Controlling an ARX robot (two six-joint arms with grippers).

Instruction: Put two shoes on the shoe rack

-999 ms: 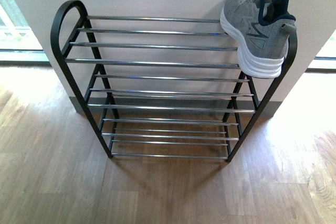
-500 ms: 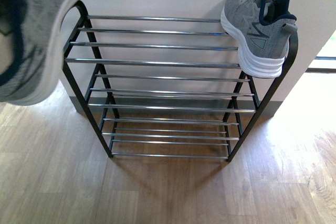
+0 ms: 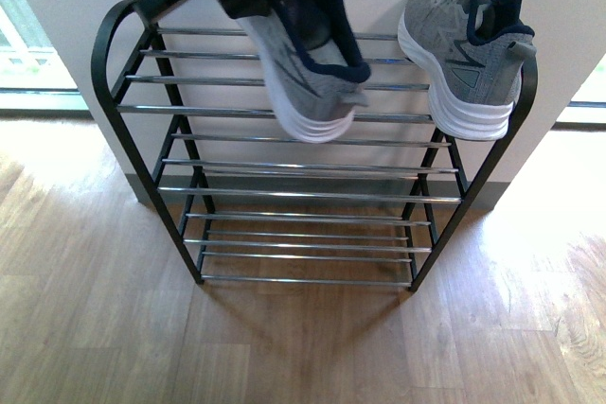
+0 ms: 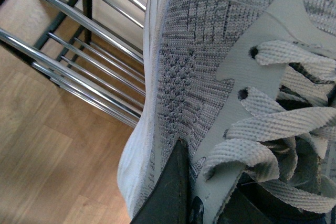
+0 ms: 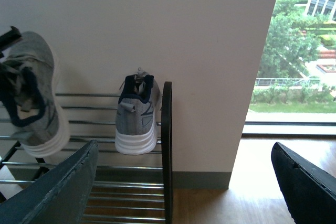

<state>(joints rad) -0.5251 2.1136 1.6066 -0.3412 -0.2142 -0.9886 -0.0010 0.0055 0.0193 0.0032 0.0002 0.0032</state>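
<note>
Front view: the left end effector (image 4: 205,203), clamped on a shoe (image 3: 303,73), holds it tilted over the rack (image 3: 208,112). Released askew, it could slip off beside the parked shoe (image 3: 464,63). The right end effector (image 5: 184,187) gapes, empty.

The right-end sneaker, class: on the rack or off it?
On: the sneaker sits upright on the shoe rack's top rods, nothing holding it.
</note>
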